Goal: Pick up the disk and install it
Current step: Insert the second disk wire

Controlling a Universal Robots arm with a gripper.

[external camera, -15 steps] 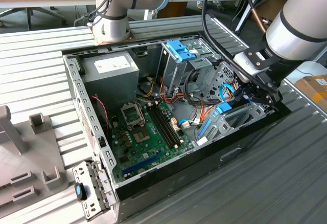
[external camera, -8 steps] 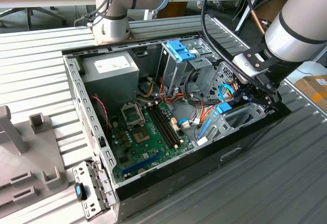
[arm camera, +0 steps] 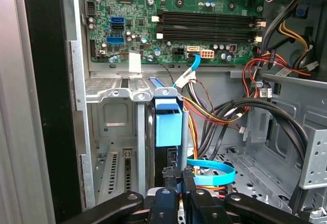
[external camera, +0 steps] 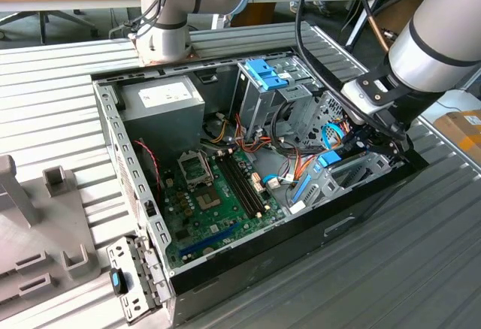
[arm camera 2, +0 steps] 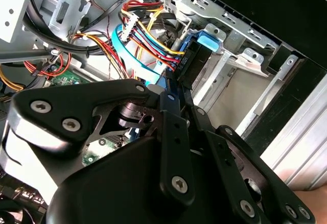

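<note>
pinching the disk [arm camera: 167, 127], apparently, the gripper [arm camera: 176, 180] sits tight between bay walls.

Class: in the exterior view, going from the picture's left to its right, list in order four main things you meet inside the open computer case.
Power supply → motherboard → blue latch → gripper with the disk.

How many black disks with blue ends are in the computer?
1. The flat black disk with bright blue plastic ends stands on edge in the grey metal bay, at the gripper. Others may be hidden.
</note>
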